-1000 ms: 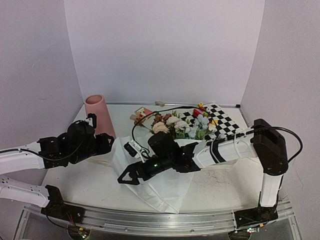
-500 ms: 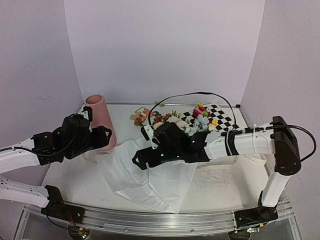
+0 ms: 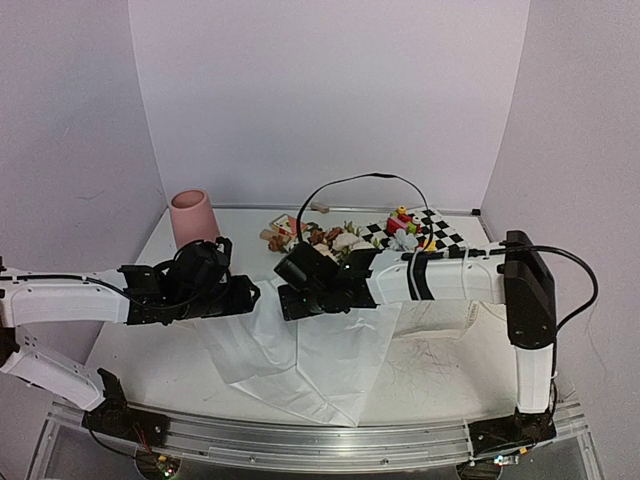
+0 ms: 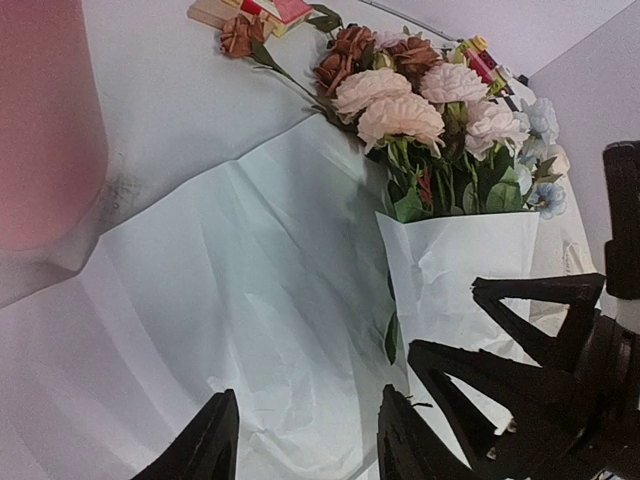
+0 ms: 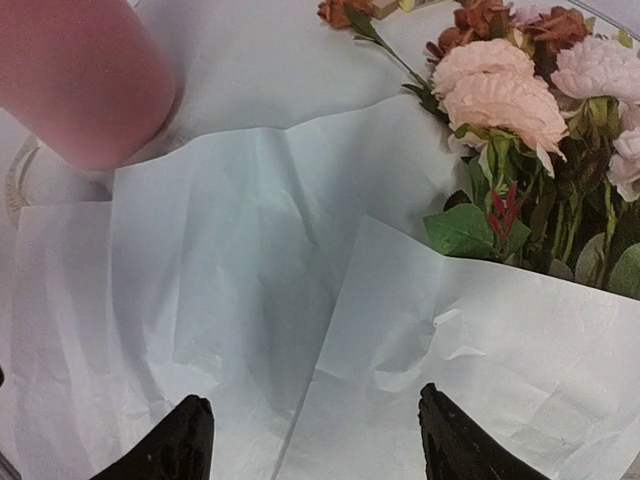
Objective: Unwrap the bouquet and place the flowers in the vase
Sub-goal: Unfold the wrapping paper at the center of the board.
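The flowers lie at mid-table, heads toward the back, with pink, white and rust roses. A flap of white paper covers their stems, and the rest of the sheet is spread flat toward the front. The pink vase stands upright at the back left. My left gripper hovers open over the sheet's left part. My right gripper is open just above the flap's edge, and its fingers show in the left wrist view.
A black-and-white checkered mat with small toy blocks lies behind the flowers at the right. A small wooden box sits at the back. A black cable arcs above the right arm. Walls close in on three sides.
My left arm has swung right, away from the vase, toward the sheet's middle. The right gripper has pulled back from the front toward the flowers and its jaws have narrowed somewhat.
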Robot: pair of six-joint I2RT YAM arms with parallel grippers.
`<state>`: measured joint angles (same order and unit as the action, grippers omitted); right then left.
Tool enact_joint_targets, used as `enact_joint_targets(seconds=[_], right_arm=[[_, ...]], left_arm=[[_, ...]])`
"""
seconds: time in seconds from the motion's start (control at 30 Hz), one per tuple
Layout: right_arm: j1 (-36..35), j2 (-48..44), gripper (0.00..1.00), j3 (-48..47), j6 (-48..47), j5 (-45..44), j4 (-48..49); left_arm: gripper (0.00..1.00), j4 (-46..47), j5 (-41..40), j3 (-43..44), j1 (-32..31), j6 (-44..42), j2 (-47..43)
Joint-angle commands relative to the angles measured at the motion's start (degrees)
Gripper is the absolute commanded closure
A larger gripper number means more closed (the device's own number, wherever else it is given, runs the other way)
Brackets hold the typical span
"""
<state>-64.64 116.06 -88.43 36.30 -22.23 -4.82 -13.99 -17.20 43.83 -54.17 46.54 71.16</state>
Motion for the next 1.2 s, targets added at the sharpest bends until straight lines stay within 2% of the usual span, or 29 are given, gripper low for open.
enact_joint_targets(seconds=[0.0, 0.27, 0.63, 0.8, 0.93, 1.07, 1.17], right_arm=[[-0.04, 3.22, 0.31, -5.31, 1.70, -6.40, -6.92], [0.02, 8.73, 0.32, -10.15, 1.37, -6.10, -9.18], [0.03, 12.21, 0.41, -11.66, 4.14, -7.00, -12.40], [0.03, 10.41, 0.56, -10.98, 4.68, -9.28, -14.03], [-0.02, 5.81, 0.75, -8.36, 4.76, -12.26, -14.25], [0.01, 1.11, 0.97, -5.30, 4.30, -13.88, -14.25], [0.02, -2.72, 1.00, -2.48, 4.59, -14.65, -14.30]], left_arm=[[0.52, 6.76, 3.40, -0.07, 0.29, 2.29, 2.75], [0.53, 7.93, 4.62, -1.02, 1.13, 5.94, 7.17], [0.57, 10.31, 7.37, -4.65, 3.54, 10.70, 10.53], [0.58, 9.87, 5.67, -6.85, 4.05, 13.84, 9.97], [0.58, 8.38, 4.04, -7.91, 4.16, 15.29, 9.53], [0.59, 8.23, 4.58, -7.70, 4.16, 14.41, 9.79], [0.60, 7.87, 5.19, -6.62, 4.16, 12.50, 10.66]])
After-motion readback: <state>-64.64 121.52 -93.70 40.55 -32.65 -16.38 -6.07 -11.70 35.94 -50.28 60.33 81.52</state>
